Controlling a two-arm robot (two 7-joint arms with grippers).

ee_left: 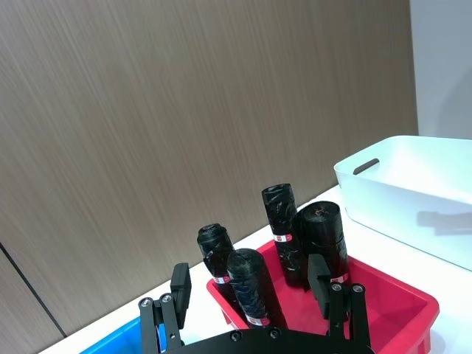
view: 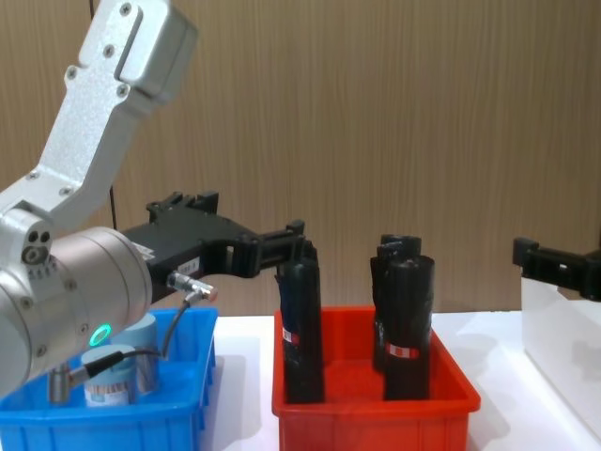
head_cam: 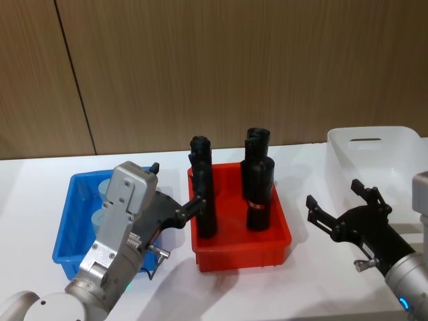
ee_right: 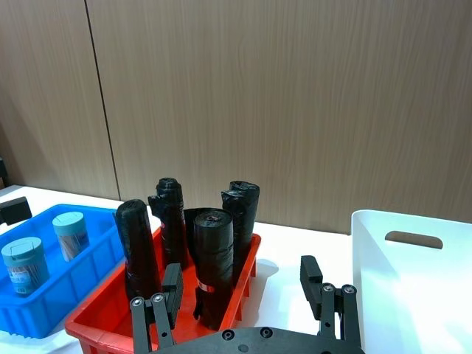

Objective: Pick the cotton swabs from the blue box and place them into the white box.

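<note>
Head cam looked fwd & down from up high, taking in the table (head_cam: 33,194), blue box (head_cam: 65,221), red bin (head_cam: 241,257) & white box (head_cam: 341,157) together. Chest cam sat lower & nearer, side-on to the blue box and red bin, white box at its right edge. Both wrist cams, low over the table, faced the wood wall (ee_left: 184,110) across the red bin, w/ bits of both boxes either side.

My left tool (ee_left: 249,280) hangs with fingers (ee_left: 181,286) spread wide, its silver forearm (view: 103,85) angling up behind it. Well off to its right, my right tool (head_cam: 334,192) hovers, fingers equally parted, pointing forward.
</note>
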